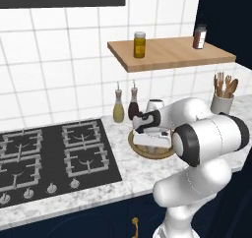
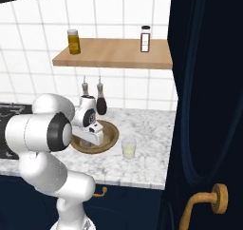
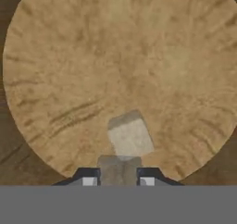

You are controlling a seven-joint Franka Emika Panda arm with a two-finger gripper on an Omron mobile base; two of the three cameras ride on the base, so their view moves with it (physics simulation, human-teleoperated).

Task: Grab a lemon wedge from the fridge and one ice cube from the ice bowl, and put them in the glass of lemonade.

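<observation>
The ice bowl (image 1: 134, 144) (image 2: 112, 133), round and tan-brown, stands on the marble counter right of the stove. My gripper (image 1: 150, 142) (image 2: 88, 141) reaches down into it. In the hand view the bowl's floor (image 3: 115, 56) spreads wide, and my gripper (image 3: 119, 177) is shut on a pale ice cube (image 3: 119, 166) between its fingertips. A second ice cube (image 3: 130, 136) lies just beyond it. The glass of lemonade (image 2: 128, 148) stands on the counter just right of the bowl. The lemon wedge and the fridge are out of view.
A black stove (image 1: 54, 153) lies left of the bowl. Two bottles (image 1: 118, 109) (image 1: 133, 105) stand behind it at the wall. A wooden shelf (image 1: 167, 55) with jars hangs above. A utensil holder (image 1: 221, 99) is far right. A navy door (image 2: 209, 105) stands close on the right.
</observation>
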